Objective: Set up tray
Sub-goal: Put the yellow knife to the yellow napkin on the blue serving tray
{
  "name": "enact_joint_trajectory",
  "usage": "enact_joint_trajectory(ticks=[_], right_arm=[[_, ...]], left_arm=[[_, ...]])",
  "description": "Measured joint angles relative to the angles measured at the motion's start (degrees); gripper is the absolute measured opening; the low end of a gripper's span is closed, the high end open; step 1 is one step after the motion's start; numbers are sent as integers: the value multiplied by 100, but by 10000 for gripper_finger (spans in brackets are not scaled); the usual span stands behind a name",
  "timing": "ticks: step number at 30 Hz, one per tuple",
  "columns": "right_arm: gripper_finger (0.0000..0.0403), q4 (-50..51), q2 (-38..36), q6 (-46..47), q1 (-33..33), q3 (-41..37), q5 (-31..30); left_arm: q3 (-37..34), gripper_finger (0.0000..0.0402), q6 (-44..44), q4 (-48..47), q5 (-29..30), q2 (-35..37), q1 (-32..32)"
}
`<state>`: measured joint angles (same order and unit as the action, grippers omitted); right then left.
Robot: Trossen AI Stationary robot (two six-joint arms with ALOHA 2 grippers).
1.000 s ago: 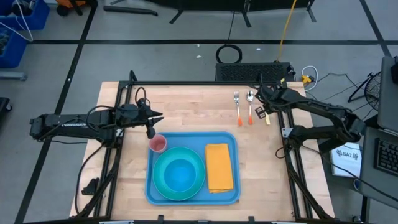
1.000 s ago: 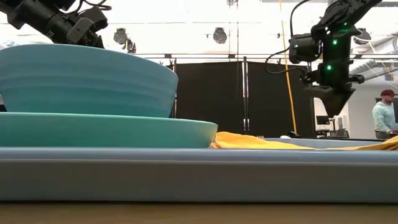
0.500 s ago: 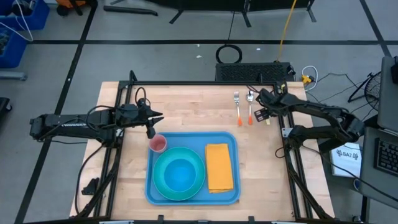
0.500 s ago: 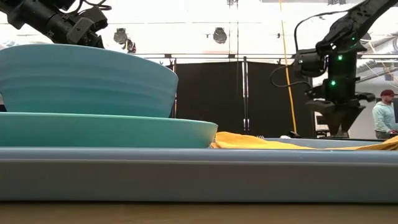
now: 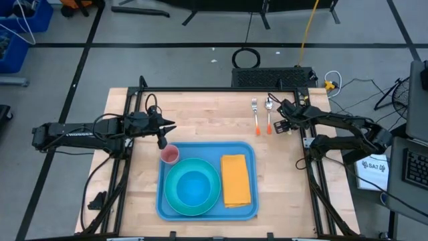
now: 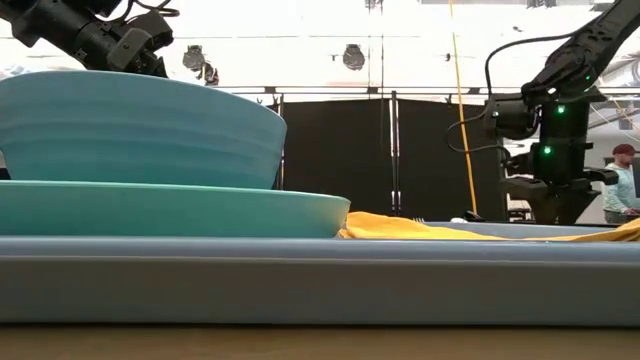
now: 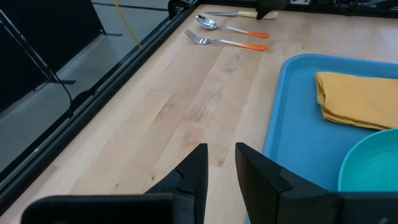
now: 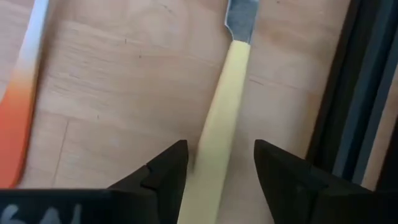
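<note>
1. right hand (image 8: 217, 165) low over the far right part of the table (image 5: 200, 110), fingers spread either side of the yellow handle of a knife (image 8: 219, 124), not yet pinching it
2. left hand (image 7: 221, 168) parked above the table just beyond the tray's far left corner, near the pink cup (image 5: 170, 155); fingers nearly together with a narrow gap, holding nothing
3. tray (image 5: 251, 201) in the near middle of the table, already carrying a turquoise plate (image 5: 175, 201) with a bowl (image 5: 194, 187), plus a folded yellow napkin (image 5: 236, 179) on its right side
4. fork (image 5: 255, 114) and spoon (image 5: 269, 114), both orange-handled, lying beside the knife, well apart from the tray
5. probably best to keep the handle centred between the fingers, settle to the wood, then close squarely across the handle's width
6. worth staying clear of the orange handle next door and the black frame rail (image 8: 357, 93) on the other side while closing
7. lift straight up before swinging toward the napkin
</note>
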<state>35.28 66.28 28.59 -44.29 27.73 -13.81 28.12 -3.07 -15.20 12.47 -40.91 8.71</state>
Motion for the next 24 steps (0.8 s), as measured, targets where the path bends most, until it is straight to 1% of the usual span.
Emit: enact_joint_trajectory(ticks=[4,7,9,13,14,20,24], right_arm=[[176,-26,1,133,0,-36,19],[157,-46,4,277,0,-38,105],[132,-67,5,270,0,-39,169],[57,-36,9,89,2,-38,208],[48,-32,7,39,3,-38,216],[48,-6,9,-88,2,-42,227],[48,-96,-35,-151,96,-51,41]], left_arm=[[0,88,0,0,0,0,0],[0,88,2,1,0,-2,0],[0,88,2,1,0,0,0],[0,88,2,0,0,0,0],[0,88,2,0,0,0,0],[0,88,39,0,0,0,0],[0,88,42,0,1,0,0]])
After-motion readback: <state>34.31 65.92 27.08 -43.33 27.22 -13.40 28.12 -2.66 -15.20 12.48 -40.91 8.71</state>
